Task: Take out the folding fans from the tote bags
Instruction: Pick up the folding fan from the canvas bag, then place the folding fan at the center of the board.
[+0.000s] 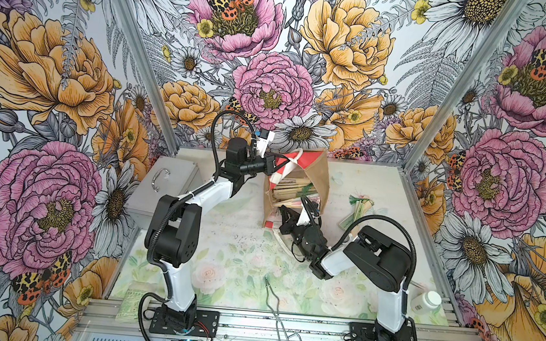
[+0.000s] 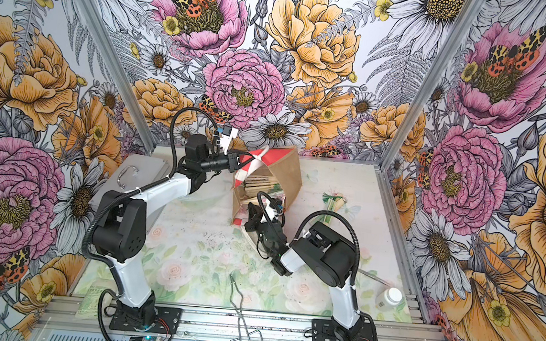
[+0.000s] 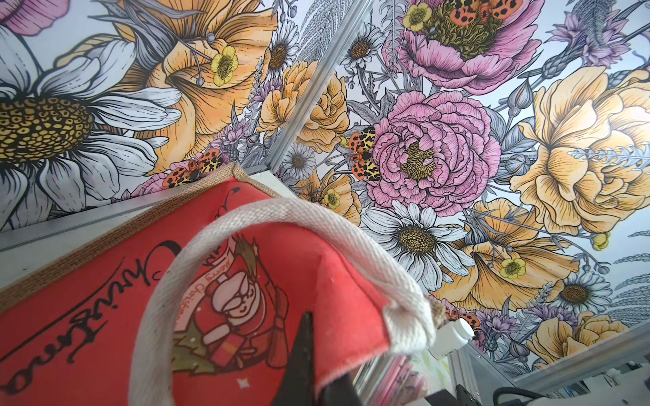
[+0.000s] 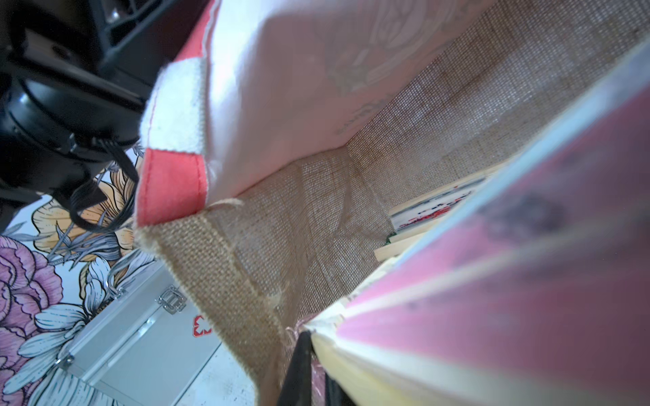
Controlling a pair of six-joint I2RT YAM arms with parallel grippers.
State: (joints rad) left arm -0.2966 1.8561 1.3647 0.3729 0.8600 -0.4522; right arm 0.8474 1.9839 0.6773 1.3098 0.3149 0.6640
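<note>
The tote bag lies on its side at the back middle of the table, mouth toward the front left. My left gripper is shut on the bag's red upper panel beside the white handle, holding the mouth up. Several folding fans lie inside. My right gripper is at the mouth, shut on the end of a pink folding fan. Green-tasselled fans lie on the table to the bag's right.
A grey metal case stands at the back left. Metal tongs lie at the front middle, reaching over the table edge. A white bottle lies at the front right. A pale packet sits front left.
</note>
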